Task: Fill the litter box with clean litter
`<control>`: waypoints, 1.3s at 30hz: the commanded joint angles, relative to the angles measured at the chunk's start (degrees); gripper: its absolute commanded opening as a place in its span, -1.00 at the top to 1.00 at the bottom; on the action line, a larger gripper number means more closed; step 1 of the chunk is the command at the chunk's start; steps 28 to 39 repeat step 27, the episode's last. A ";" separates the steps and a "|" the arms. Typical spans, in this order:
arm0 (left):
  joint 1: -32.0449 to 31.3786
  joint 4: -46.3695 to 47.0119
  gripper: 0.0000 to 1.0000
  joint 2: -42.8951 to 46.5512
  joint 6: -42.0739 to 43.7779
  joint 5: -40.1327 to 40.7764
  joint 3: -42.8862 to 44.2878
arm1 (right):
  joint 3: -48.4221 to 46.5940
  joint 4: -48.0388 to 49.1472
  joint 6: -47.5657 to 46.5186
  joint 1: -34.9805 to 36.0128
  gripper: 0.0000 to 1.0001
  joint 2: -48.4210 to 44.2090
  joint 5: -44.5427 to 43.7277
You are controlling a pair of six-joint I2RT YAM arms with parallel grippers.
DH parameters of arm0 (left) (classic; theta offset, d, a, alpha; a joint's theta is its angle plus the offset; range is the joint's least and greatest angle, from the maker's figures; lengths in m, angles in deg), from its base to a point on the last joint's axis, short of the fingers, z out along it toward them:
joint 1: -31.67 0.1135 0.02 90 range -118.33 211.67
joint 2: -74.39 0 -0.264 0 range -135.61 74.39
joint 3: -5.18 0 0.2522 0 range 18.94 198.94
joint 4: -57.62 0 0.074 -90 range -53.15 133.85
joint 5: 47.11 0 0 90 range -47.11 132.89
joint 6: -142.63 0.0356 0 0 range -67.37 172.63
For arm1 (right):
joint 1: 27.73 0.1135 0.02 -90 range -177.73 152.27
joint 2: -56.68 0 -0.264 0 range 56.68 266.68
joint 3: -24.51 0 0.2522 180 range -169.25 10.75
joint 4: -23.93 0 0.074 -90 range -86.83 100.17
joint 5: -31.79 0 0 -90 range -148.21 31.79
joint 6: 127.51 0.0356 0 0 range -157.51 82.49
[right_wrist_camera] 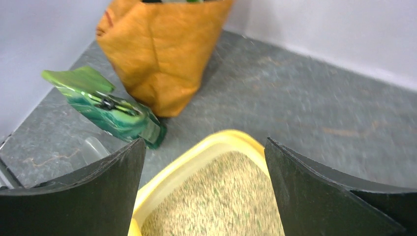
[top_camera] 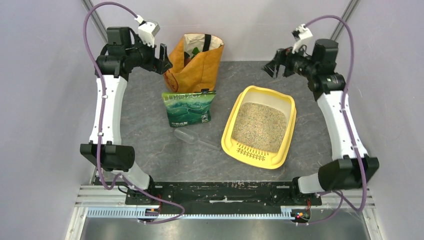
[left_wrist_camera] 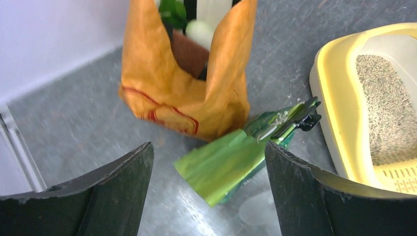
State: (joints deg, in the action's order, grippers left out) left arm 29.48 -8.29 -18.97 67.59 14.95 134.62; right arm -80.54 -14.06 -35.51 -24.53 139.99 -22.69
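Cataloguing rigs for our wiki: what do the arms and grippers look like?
The left arm and right arm have white link shells, black joint housings and a looping purple cable each. The left gripper and right gripper have curved black fingers.

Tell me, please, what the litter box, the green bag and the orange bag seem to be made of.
The litter box looks like moulded plastic: smooth yellow rim, rounded corners. The green bag seems thin plastic film, shiny and creased. The orange bag looks like matte, crinkled paper or paper-like fabric; which, I cannot tell.

Yellow litter box [top_camera: 256,159], beige litter [top_camera: 260,125], green bag [top_camera: 189,107].
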 commanded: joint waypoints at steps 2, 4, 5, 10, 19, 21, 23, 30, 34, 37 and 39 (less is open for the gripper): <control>0.47 -8.04 -0.79 -0.08 -11.64 10.53 0.80 | 9.71 -5.74 1.90 -2.85 -0.94 -11.02 -9.89; 0.53 -7.62 -0.79 2.65 -12.79 12.50 -2.96 | 12.68 -8.00 1.97 -5.55 -0.94 -13.87 -11.66; 0.48 -6.98 -0.80 4.27 -13.06 13.05 -5.62 | 13.58 -9.12 2.27 -6.15 -0.94 -14.71 -12.41; 0.50 -5.99 -0.80 7.53 -14.50 16.07 -13.58 | 14.86 -15.88 1.09 -8.94 -0.94 -15.01 -14.00; 0.53 -3.41 -0.82 10.42 -12.78 18.52 -22.67 | 16.75 -18.93 0.81 -9.79 -0.94 -11.89 -14.95; 0.48 -1.42 -0.83 11.80 -12.19 17.28 -24.79 | 18.07 -18.22 0.90 -9.79 -0.94 -12.96 -15.20; 0.51 -0.90 -0.83 12.04 -12.50 16.33 -25.37 | 18.51 -17.79 1.27 -9.79 -0.94 -13.79 -15.22; 0.47 -0.37 -0.84 12.14 -13.74 17.32 -25.38 | 17.26 -18.91 1.51 -9.78 -0.94 -13.03 -14.61; 0.47 -0.37 -0.84 12.14 -13.74 17.32 -25.38 | 17.26 -18.91 1.51 -9.78 -0.94 -13.03 -14.61; 0.47 -0.37 -0.84 12.14 -13.74 17.32 -25.38 | 17.26 -18.91 1.51 -9.78 -0.94 -13.03 -14.61; 0.47 -0.37 -0.84 12.14 -13.74 17.32 -25.38 | 17.26 -18.91 1.51 -9.78 -0.94 -13.03 -14.61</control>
